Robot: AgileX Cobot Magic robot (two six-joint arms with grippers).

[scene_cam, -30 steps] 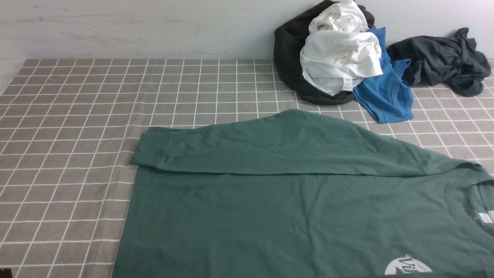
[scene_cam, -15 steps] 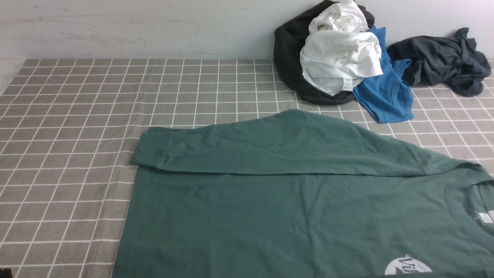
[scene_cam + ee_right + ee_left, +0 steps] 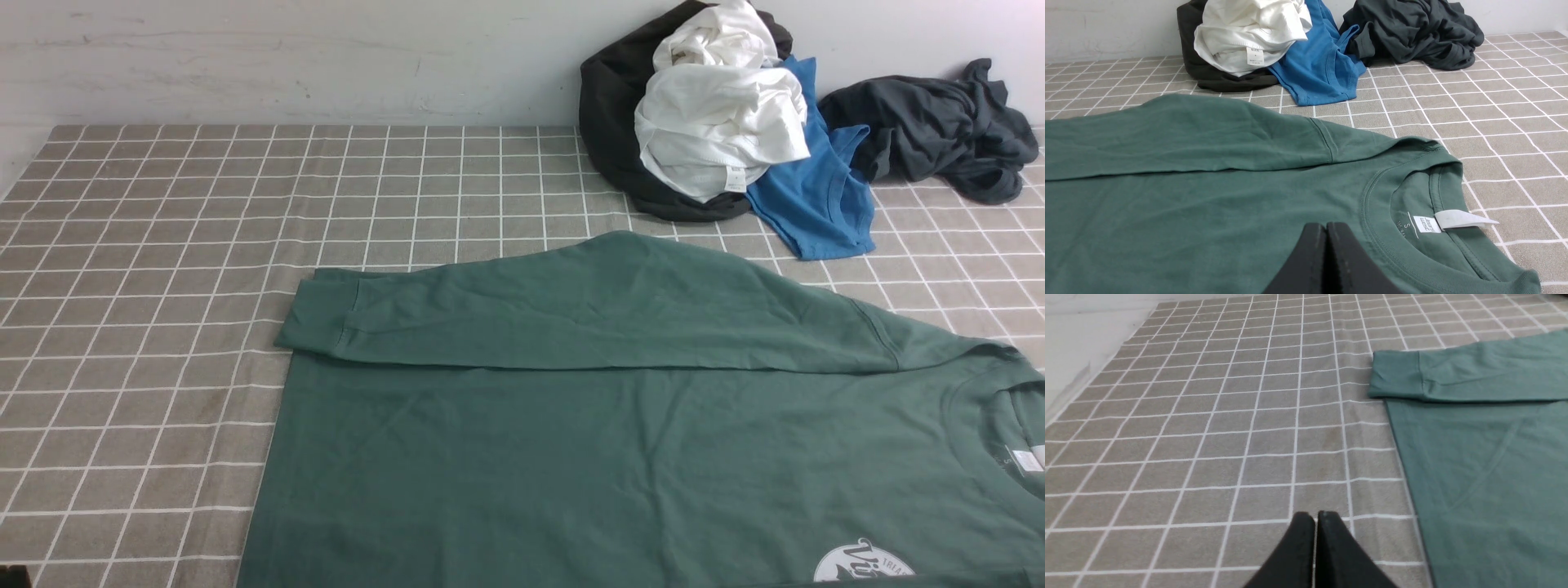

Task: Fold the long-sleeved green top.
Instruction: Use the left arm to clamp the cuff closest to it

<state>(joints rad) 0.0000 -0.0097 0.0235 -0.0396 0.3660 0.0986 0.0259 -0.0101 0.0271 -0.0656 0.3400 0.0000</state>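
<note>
The green long-sleeved top (image 3: 620, 441) lies flat on the checked tablecloth (image 3: 147, 245), neckline to the right and hem to the left. One sleeve is folded across the far side of its body, its ribbed cuff (image 3: 314, 314) at the left. A white round chest logo (image 3: 861, 562) shows at the near right. My left gripper (image 3: 1314, 516) is shut and empty over bare cloth, left of the top's hem (image 3: 1404, 465). My right gripper (image 3: 1326, 226) is shut and empty above the top's chest (image 3: 1208, 212), beside the neckline and white neck tag (image 3: 1461, 219). Only a sliver of my left arm appears in the front view, at the near left corner.
At the back right against the wall lies a pile: a black garment (image 3: 612, 114), white clothing (image 3: 718, 114) and a bright blue tee (image 3: 808, 196). A dark grey garment (image 3: 939, 126) is crumpled further right. The wall (image 3: 286, 57) bounds the far edge.
</note>
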